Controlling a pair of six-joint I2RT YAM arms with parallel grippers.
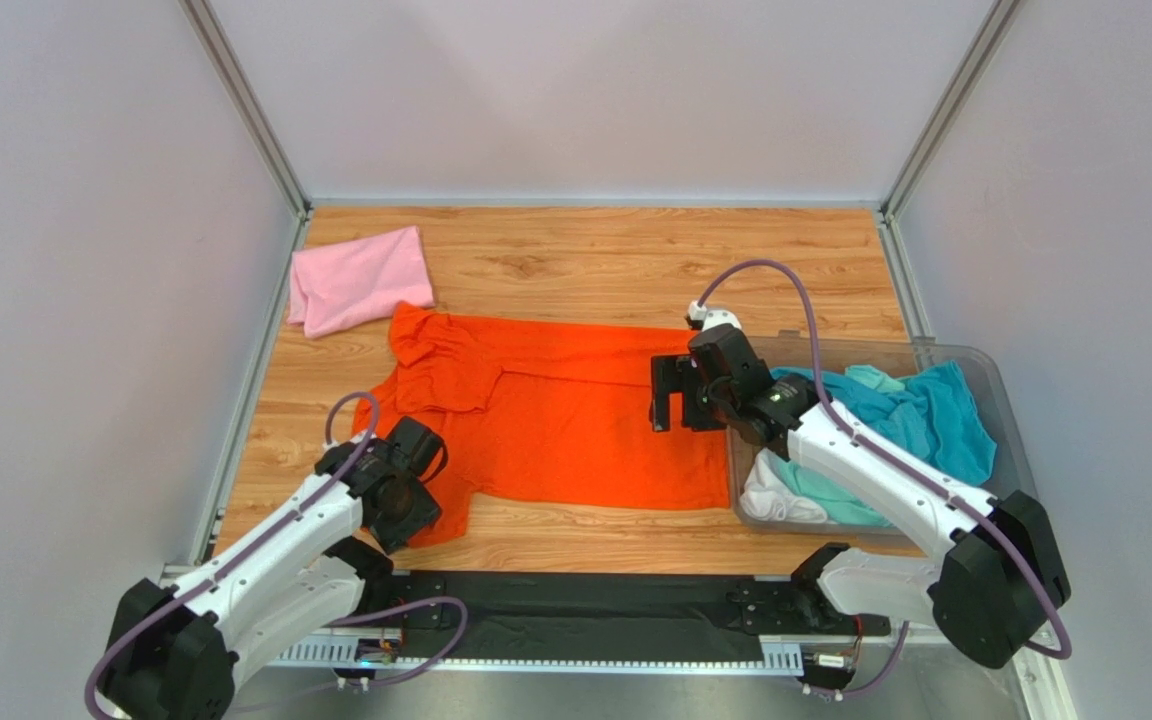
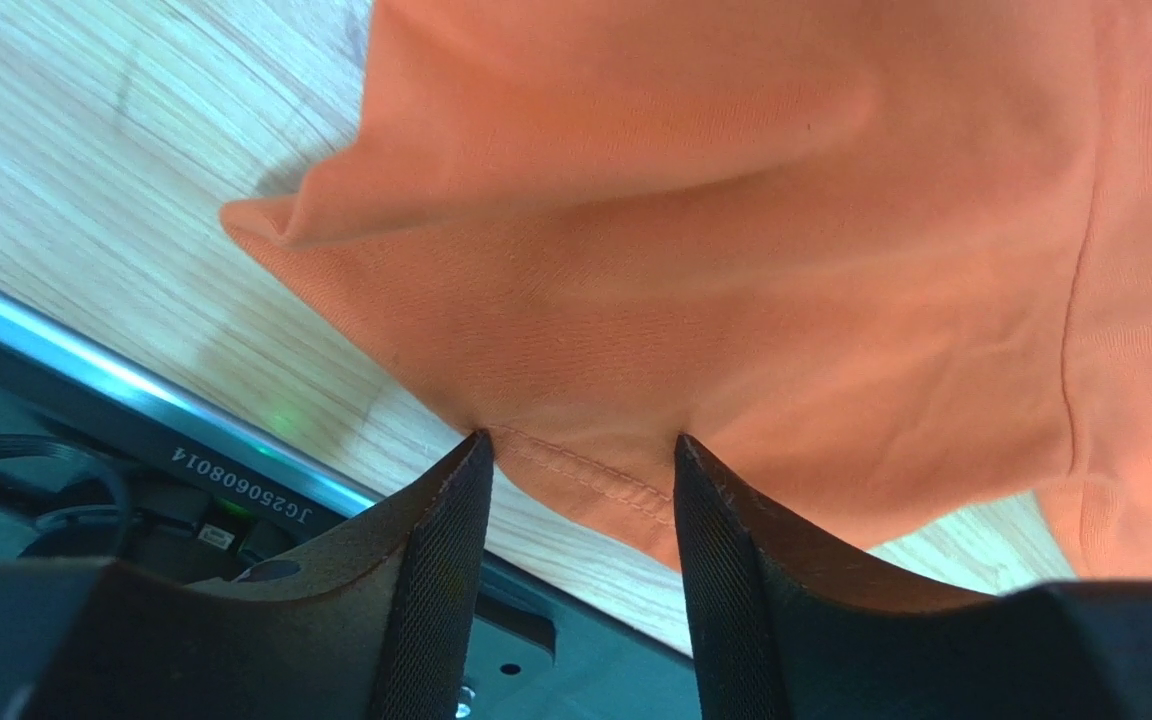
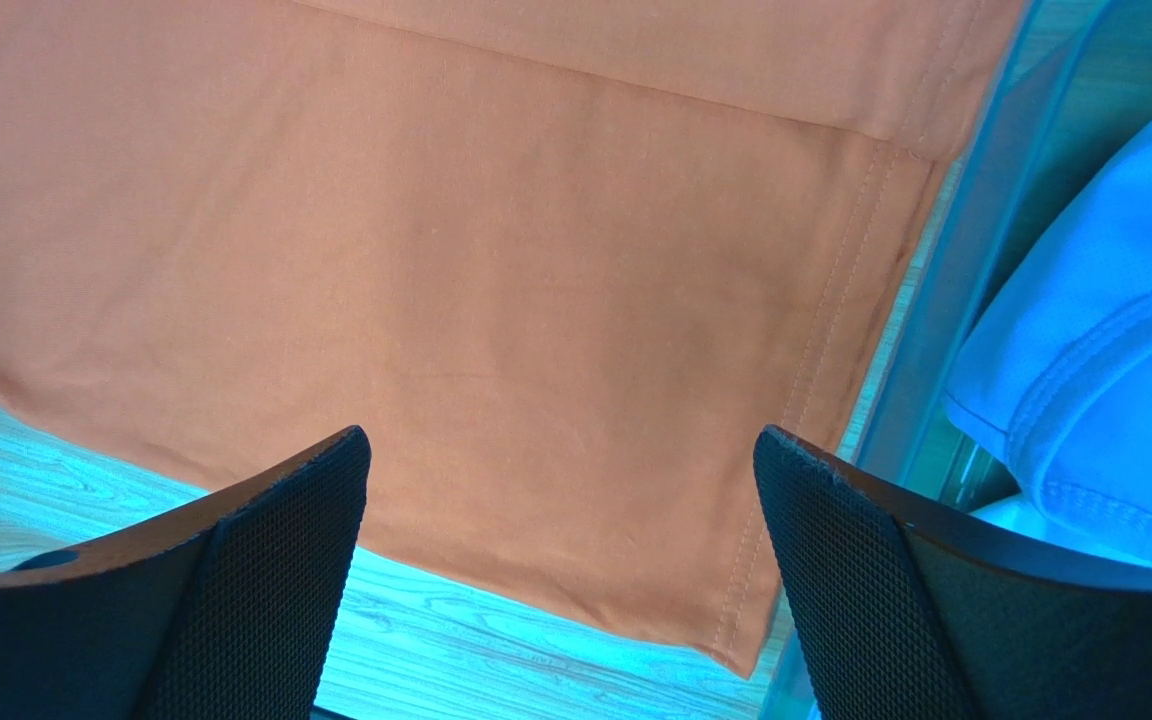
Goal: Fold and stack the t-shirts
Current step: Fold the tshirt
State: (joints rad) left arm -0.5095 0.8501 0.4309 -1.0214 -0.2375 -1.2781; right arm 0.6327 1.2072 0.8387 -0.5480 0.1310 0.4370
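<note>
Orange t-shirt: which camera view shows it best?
Top external: nearly the whole orange t-shirt lies spread on the table. Left wrist shows only a hem corner; right wrist only one hemmed end.

Robot lab test cell: plain white panels [image 1: 597,90] on alu posts [image 1: 244,105] round wood-look table [image 1: 582,263].

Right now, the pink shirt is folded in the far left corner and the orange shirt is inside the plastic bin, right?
Not quite. The orange shirt isn't inside the plastic bin; it lies spread on the table beside it, as the top view shows. The pink shirt is folded in the far left corner, as you said.
</note>
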